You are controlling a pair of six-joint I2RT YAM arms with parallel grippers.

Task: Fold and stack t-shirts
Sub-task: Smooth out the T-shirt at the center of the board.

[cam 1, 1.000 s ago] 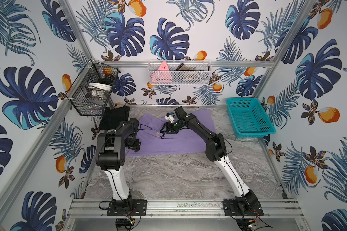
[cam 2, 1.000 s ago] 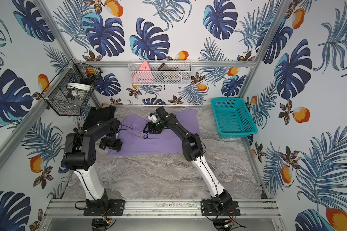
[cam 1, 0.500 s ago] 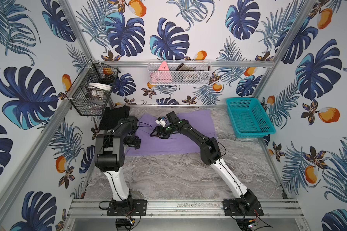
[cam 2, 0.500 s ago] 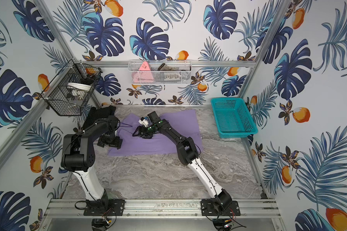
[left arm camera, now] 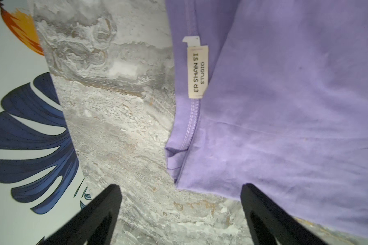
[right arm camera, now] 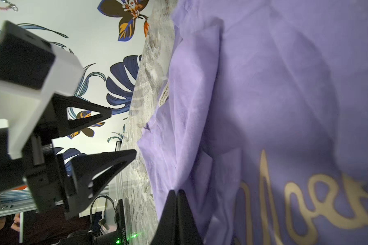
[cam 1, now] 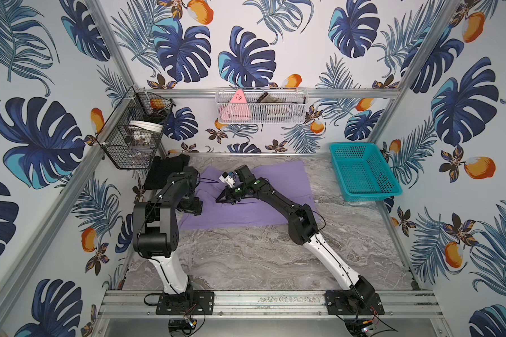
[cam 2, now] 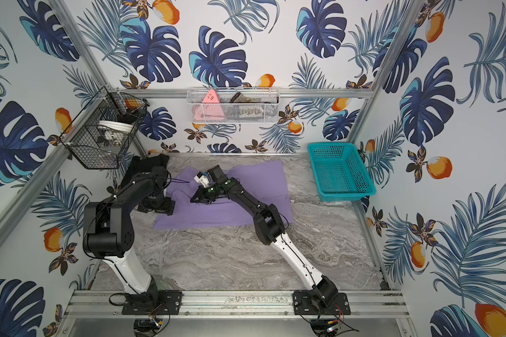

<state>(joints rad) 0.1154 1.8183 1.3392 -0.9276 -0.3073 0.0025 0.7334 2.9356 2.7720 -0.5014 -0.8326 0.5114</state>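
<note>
The lavender shirt (cam 1: 281, 189) (cam 2: 260, 186) lies spread on the marble table, lettering side up (right arm camera: 306, 201). Its neck label (left arm camera: 197, 72) shows in the left wrist view. My right gripper (cam 1: 216, 200) (cam 2: 192, 200) (right arm camera: 176, 192) rests low on the shirt's left part, its tips pressed together in a fold of the cloth. My left gripper (cam 1: 192, 204) (cam 2: 158, 205) (left arm camera: 180, 191) stands wide open just over the shirt's left edge, holding nothing, one finger (left arm camera: 255, 203) above cloth, its partner above bare table. The black folded shirt (cam 1: 164, 172) (cam 2: 142, 166) lies at the back left, partly hidden by the left arm.
A teal basket (cam 1: 362, 175) stands at the back right. A black wire basket (cam 1: 132, 137) hangs on the left wall above the black shirt. A white mesh basket (cam 1: 260, 106) on the back wall holds a pink triangular item (cam 1: 237, 97). Bare marble (cam 1: 260, 256) lies in front.
My right gripper slid left and toward the front over the lavender shirt, then went from open to shut. My left gripper opened a little wider and stayed by the shirt's left edge.
</note>
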